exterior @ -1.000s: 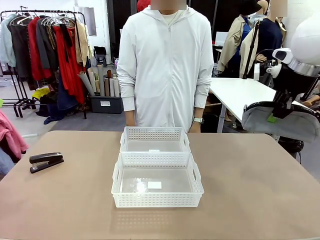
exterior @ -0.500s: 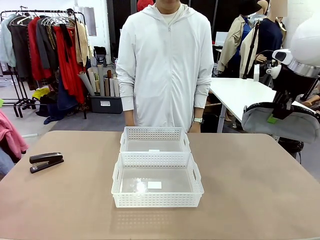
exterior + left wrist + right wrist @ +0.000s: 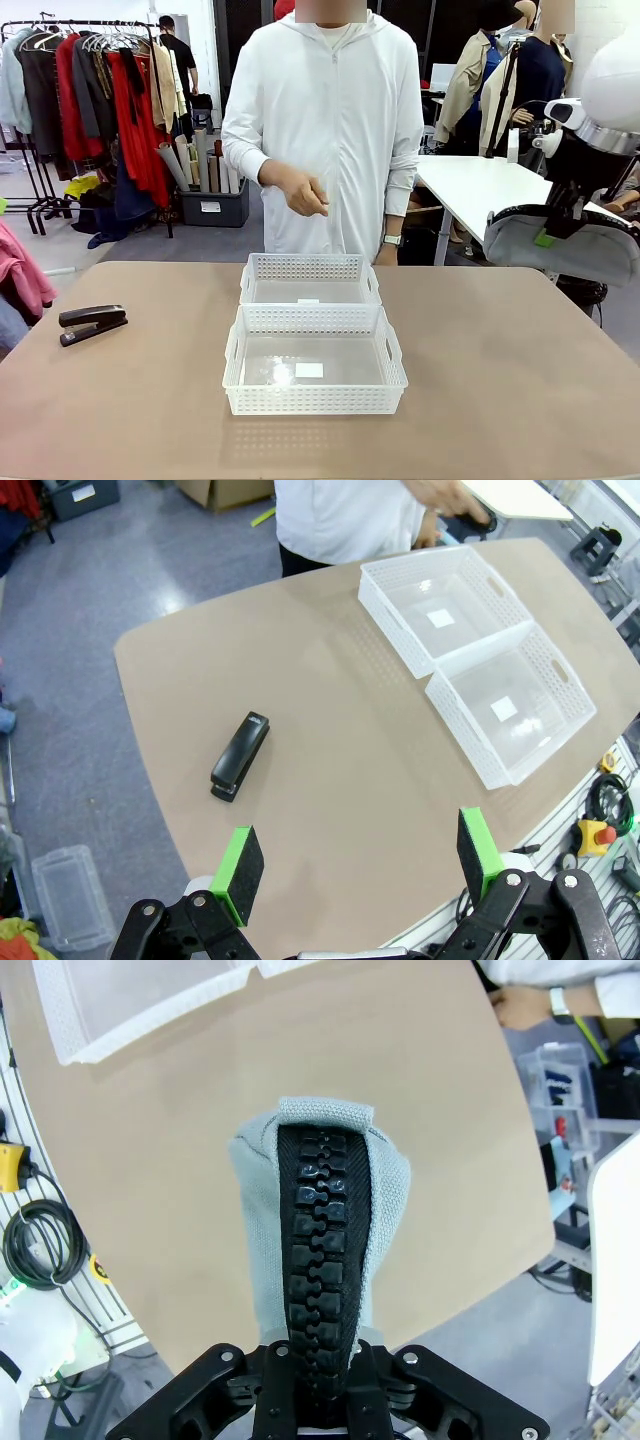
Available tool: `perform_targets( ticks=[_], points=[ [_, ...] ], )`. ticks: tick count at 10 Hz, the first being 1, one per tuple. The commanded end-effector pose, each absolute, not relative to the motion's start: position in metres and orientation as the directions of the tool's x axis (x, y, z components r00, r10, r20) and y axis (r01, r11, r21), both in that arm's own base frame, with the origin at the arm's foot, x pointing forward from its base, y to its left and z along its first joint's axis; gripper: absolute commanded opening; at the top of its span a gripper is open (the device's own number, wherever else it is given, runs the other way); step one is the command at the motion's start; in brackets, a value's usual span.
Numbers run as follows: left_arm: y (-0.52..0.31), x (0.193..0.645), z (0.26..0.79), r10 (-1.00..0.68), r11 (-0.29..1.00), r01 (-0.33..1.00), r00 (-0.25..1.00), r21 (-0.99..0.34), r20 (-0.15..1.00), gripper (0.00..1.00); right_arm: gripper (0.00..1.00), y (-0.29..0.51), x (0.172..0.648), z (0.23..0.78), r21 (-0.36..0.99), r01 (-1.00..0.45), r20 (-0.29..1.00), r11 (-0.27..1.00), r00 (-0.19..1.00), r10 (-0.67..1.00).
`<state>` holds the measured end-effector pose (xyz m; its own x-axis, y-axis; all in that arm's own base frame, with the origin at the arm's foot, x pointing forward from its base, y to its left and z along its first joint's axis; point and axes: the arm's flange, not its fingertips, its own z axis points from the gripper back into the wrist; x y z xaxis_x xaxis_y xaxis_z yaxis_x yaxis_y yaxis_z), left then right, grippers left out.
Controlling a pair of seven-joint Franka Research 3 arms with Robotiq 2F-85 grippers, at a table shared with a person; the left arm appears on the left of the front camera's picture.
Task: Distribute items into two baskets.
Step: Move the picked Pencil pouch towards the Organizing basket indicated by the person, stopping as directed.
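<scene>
Brown tabletop (image 3: pixel 520 380) carries two white lattice baskets at centre, the near basket (image 3: pixel 315 402) touching the far basket (image 3: pixel 310 266). Neither holds an item, so distribution is judged not begun. Grey pouch (image 3: pixel 575 250) hangs above the table's right edge, with the right gripper (image 3: pixel 322 1355) clamped on its black zipper (image 3: pixel 325 1230) for carrying. Black stapler (image 3: pixel 92 323) lies near the left edge, unclaimed. Left gripper (image 3: pixel 360 855) hovers high above it, jaws spread and holding nothing, apparently poised to collect it.

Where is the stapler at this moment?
In the front view the black stapler lies on the table near its left edge, well left of the two white baskets at the centre.
</scene>
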<state>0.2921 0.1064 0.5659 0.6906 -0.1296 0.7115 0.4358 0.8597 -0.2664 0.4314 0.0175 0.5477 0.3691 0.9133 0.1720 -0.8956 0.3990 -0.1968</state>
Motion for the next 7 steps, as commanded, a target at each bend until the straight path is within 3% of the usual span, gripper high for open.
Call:
perform_targets(
  ticks=[1,7],
  points=[
    [0.1055,0.2918,0.5659,-0.13,0.858,0.439,0.689,-0.267,0.713,1.0,0.0,0.0183,0.4303,0.5477,-0.205,-0.887,0.178,0.415,0.383,0.906],
    [0.1055,0.2918,0.5659,-0.13,0.858,0.439,0.689,-0.267,0.713,1.0,0.0,0.0183,0.4303,0.5477,-0.205,-0.887,0.178,0.415,0.383,0.906]
  ],
)
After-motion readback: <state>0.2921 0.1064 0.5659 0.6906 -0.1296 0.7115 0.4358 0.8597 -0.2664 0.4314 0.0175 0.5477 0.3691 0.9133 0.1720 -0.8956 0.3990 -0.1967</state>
